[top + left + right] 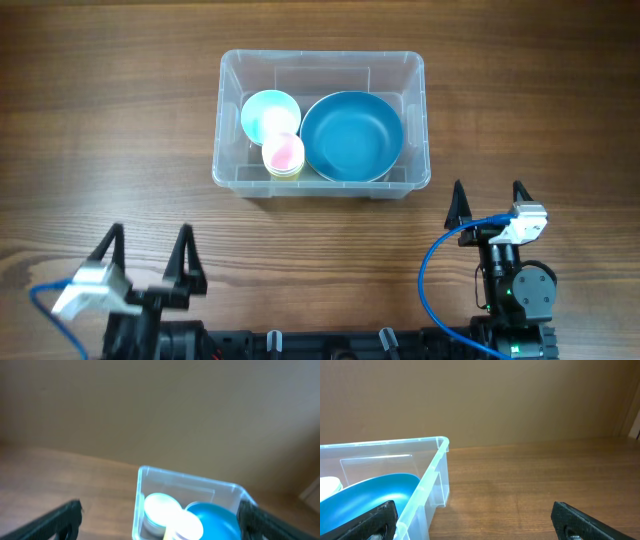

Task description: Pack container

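Container [320, 54]: mid-table [100, 120], far side, holding a blue bowl [351, 136], a pale bowl [268, 114] and a pink cup [284, 155].

Judged light; thin clear walls likely flex; smooth, probably slippery. Best hold looks like the rolled rim on a short side.

Left gripper [150, 235] and right gripper [488, 190] both spread, empty, apart from it.

Unclear: what is stacked under the cup. Wrist views crop the bin, and the left one is blurred.

Wood-grain tabletop [120, 120]. Large blue bowl [351, 136]; pale cyan bowl [268, 113] just left of it; small pink bowl [284, 153] atop yellow stack [287, 174], beside blue. Plain brown wall [480, 400] behind
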Robot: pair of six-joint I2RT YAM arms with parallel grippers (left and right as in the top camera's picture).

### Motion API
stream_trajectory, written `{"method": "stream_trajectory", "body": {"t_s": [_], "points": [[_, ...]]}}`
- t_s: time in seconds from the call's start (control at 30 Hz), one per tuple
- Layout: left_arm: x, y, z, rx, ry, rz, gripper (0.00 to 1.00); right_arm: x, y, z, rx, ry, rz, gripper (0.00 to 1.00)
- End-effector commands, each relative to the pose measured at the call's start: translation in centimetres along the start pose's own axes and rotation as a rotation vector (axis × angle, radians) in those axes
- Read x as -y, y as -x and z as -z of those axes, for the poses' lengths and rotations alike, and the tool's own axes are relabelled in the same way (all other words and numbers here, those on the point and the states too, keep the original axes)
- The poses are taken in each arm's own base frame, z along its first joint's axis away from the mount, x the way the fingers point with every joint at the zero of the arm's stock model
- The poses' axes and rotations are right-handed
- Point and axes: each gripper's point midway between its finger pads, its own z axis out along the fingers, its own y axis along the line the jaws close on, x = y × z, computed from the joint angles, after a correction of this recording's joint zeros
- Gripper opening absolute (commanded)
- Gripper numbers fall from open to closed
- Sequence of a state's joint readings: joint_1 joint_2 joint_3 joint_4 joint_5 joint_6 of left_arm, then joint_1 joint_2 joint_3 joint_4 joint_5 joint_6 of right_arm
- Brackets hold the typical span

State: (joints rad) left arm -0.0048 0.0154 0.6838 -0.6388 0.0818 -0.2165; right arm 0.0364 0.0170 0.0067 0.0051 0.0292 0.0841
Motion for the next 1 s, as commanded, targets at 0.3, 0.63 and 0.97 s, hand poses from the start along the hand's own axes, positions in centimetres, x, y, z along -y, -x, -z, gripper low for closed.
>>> {"method": "stream_trajectory", "body": {"t_s": [0.3,0.63,0.97], "points": [[-3.1,-10.2,-6.9,-0.050,-0.011,0.013,1.00,-0.1,0.3,0.1,0.015,0.009,0.003,1.00],[-4.9,-14.2,-8.1,-0.078,0.026,0.007,1.00,-0.1,0.3,0.1,0.015,0.009,0.003,1.00],[-6.4,-15.7,-8.3,-0.089,0.090,-0.017,1.00,-0.1,0.3,0.1,0.015,0.009,0.003,1.00]]}}
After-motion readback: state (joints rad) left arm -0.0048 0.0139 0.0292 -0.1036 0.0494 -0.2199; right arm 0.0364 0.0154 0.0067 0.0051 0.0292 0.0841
